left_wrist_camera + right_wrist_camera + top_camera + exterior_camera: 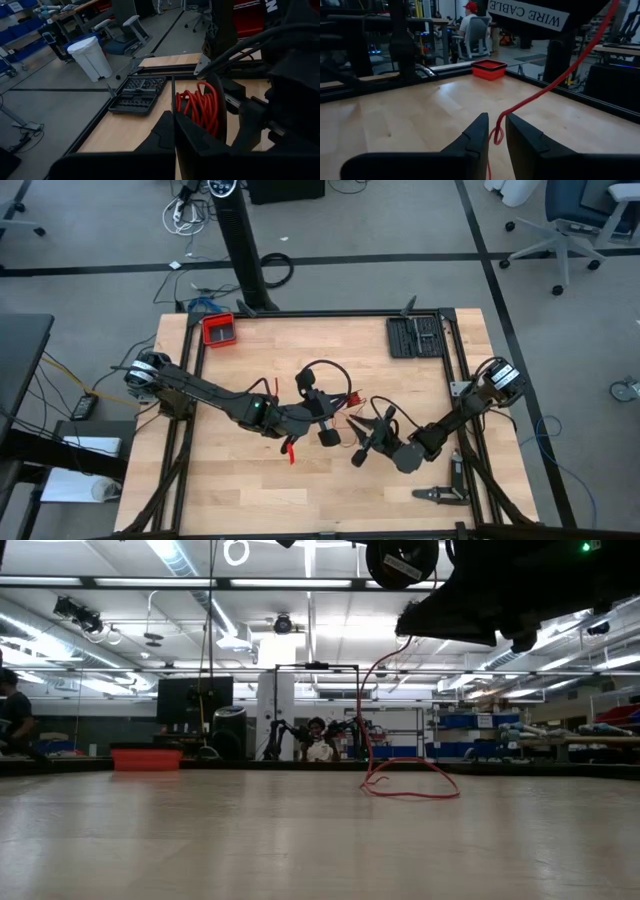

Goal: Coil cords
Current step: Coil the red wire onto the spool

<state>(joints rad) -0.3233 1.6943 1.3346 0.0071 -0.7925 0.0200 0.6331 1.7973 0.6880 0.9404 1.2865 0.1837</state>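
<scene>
- So the red cord (405, 780) is only partly wound up. In the left wrist view a bunch of red turns (200, 107) already sits on a dark spool thing (220, 107) right in front of that gripper, and a loose loop lies on the table (200, 840).
- From that slack a single strand climbs steeply up toward the arms overhead. The right wrist view shows the same strand running diagonally, from the spool side down to a little kink right between that gripper's fingers.
- In the overhead shot the cord (352, 402) shows mid-table, between the two grippers, so both are close. The right one sits on the free tail, the left one by the wound part.
- Right gripper (496, 137): fingers a narrow gap apart, the strand passing through. Looks like a light pinch or guide, I can't say how tight.
- Left gripper (174, 131): fingers pressed together. Whether they're clamping the spool or just resting by it, I can't tell.
- My guess: the next move is feeding slack along that diagonal to the spool.
</scene>
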